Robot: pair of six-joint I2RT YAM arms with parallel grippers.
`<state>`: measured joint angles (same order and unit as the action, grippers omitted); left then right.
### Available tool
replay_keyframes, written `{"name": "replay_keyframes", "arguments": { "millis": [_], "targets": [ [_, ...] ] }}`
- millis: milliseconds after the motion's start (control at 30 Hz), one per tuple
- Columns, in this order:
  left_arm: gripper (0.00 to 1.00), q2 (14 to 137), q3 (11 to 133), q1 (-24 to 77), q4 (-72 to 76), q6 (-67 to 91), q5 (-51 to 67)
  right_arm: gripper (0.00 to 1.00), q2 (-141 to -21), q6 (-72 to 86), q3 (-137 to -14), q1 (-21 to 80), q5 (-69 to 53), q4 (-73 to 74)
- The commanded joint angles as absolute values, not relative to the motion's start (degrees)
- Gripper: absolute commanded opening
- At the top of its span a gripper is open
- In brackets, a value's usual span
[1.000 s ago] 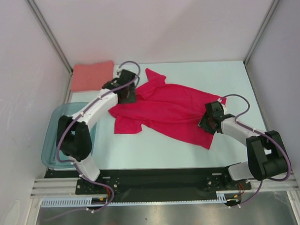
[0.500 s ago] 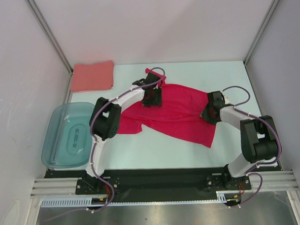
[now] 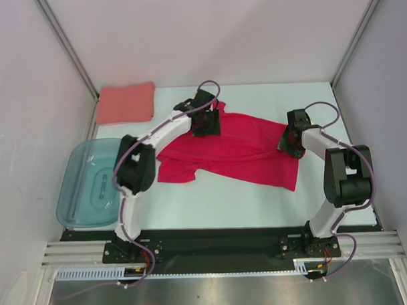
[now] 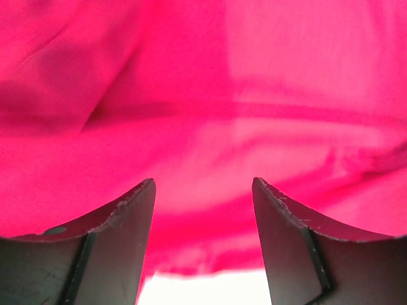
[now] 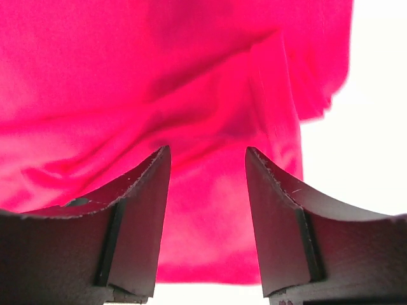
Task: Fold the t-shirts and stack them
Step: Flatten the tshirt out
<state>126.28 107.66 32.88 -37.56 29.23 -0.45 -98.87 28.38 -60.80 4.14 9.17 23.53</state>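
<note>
My left gripper and right gripper both hung with jaws apart over the crimson t-shirt, grasping nothing. It lay spread but rumpled on the table, the folded salmon t-shirt in the far-left corner. Closing there, I judged, could bunch wrinkles and skew the fold

The bright crimson-red cloth t-shirt lies spread and rumpled before me across the middle of the white table, one short sleeve pointing toward me at its left, while the paler salmon-pink cloth t-shirt sits folded flat in my far-left corner, well apart.
</note>
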Motion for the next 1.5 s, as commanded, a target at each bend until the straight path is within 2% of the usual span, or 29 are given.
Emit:
{"name": "replay_keyframes", "arguments": {
  "millis": [0, 167, 300, 333, 433, 467, 600, 733, 900, 1267, 1367, 1400, 1467],
  "targets": [
    [0.68, 107.4, 99.1, 32.8, -36.4, 27.8, -6.7, 0.56, -92.3, 25.5, -62.2, 5.5, 11.9, 29.4],
    [0.66, 85.7, 75.3, 29.0, -35.0, 28.5, -7.9, 0.64, -80.2, 22.2, -58.5, 11.5, 8.4, 30.1],
    [0.63, 71.1, 60.5, 21.8, -33.6, 30.2, -2.5, 0.65, -73.0, 26.1, -55.4, 20.9, 3.3, 25.4],
    [0.63, 68.4, 56.9, 19.5, -33.6, 30.2, -0.9, 0.64, -72.5, 27.9, -54.3, 23.3, -1.6, 23.1],
    [0.63, 59.3, 53.7, 18.2, -35.3, 29.9, -0.5, 0.64, -74.0, 34.2, -49.2, 33.4, -5.9, 9.6],
    [0.63, 57.2, 53.4, 18.1, -36.1, 29.9, -0.5, 0.63, -75.1, 35.5, -48.3, 38.8, -5.7, 6.5],
    [0.66, 50.3, 53.2, 18.0, -39.8, 30.6, -0.5, 0.60, -84.8, 39.7, -49.9, 48.4, -2.9, -7.0],
    [0.66, 48.8, 53.2, 17.8, -41.0, 30.4, 1.6, 0.59, -95.3, 36.9, -56.6, 55.1, -0.1, -9.3],
    [0.66, 48.3, 52.5, 17.8, -41.2, 28.9, 4.9, 0.64, -104.6, 38.9, -61.3, 56.8, 3.1, -6.9],
    [0.67, 49.0, 51.3, 17.8, -39.8, 29.3, 5.2, 0.59, -109.8, 38.7, -64.2, 55.6, 7.5, -5.9],
    [0.67, 49.5, 50.7, 17.8, -39.3, 29.3, 5.1, 0.53, -111.4, 38.4, -65.8, 54.9, 7.0, -5.8],
    [0.67, 50.2, 50.6, 17.7, -39.3, 29.2, 5.1, 0.40, -111.6, 38.4, -66.4, 54.8, 6.8, -5.9],
    [0.67, 50.8, 50.5, 17.7, -39.3, 29.4, 4.4, 0.30, -112.4, 38.8, -67.0, 54.1, 6.7, -4.3]
  ]
}}
